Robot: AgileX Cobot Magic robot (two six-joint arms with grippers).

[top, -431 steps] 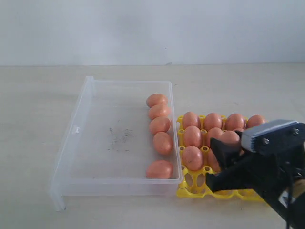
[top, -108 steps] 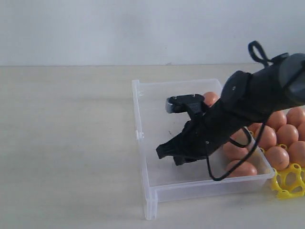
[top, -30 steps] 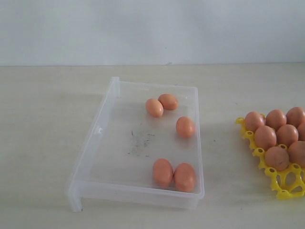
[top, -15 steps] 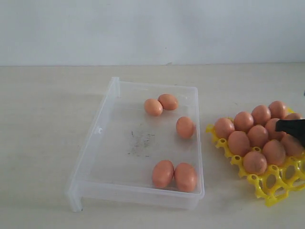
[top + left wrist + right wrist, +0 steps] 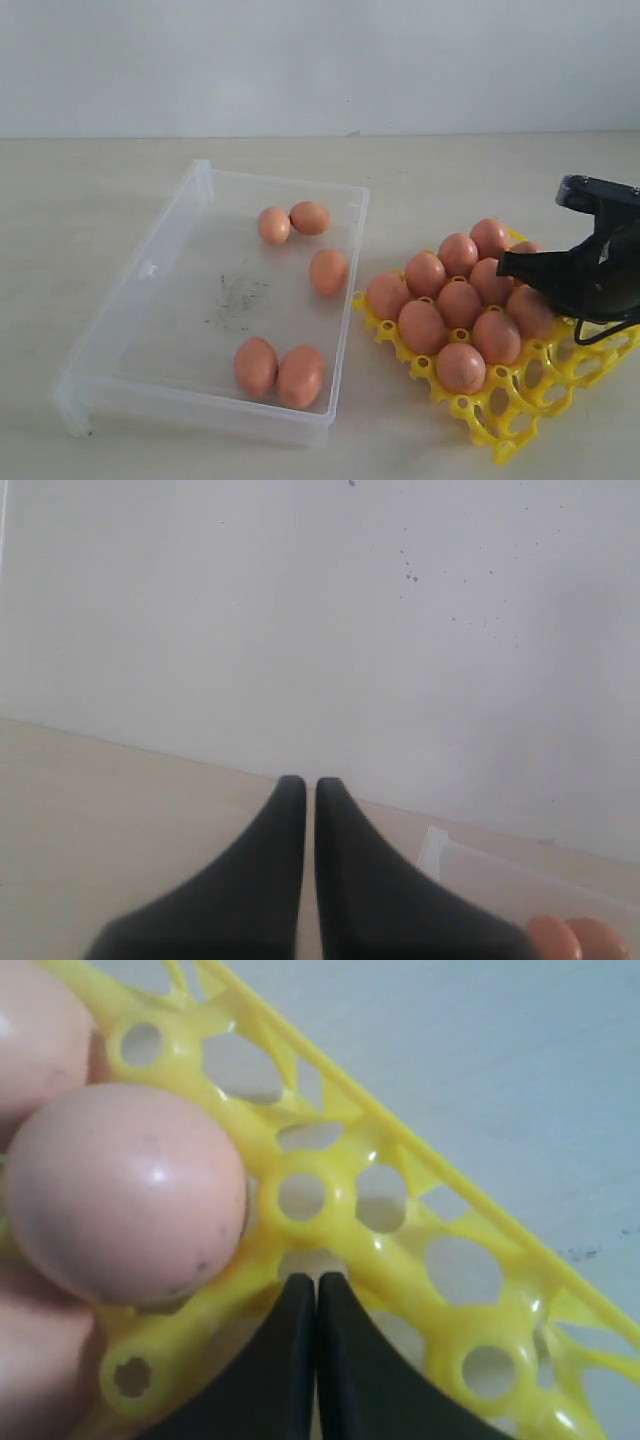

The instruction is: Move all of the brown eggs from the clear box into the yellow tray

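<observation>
- Your right claw (image 5: 503,266) was closed, fingers pressed together with nothing between them
- It sat low over the far right part of the tray (image 5: 520,398), its tips among the eggs (image 5: 461,303) there
- In its wrist view the closed tips lay at the tray's lattice (image 5: 336,1200), just beside one egg (image 5: 125,1190); I could not tell whether they pressed on the plastic
- Your left claw (image 5: 303,783) was closed too, with only a thin slit between the fingers, and it held nothing
- It hung above the table (image 5: 120,820) facing the wall (image 5: 300,610), out of the exterior view; a corner of the box (image 5: 480,865) showed at the edge of its wrist view
- You had five eggs lying in the box (image 5: 190,330): two touching near the far wall (image 5: 309,217), one alone by the right wall (image 5: 328,271), and two side by side near the front wall (image 5: 256,366)
- Dark smudges (image 5: 235,297) marked the box floor, left of the lone egg
- The tray sat right of the box, turned at an angle to it, with its nearest corner just beside the box's right wall; I could not tell if they touched
- Ten or so eggs filled the tray's cups on the side towards the box, and the claw hid part of the far row
- Open cups showed along the tray's near right edge
</observation>
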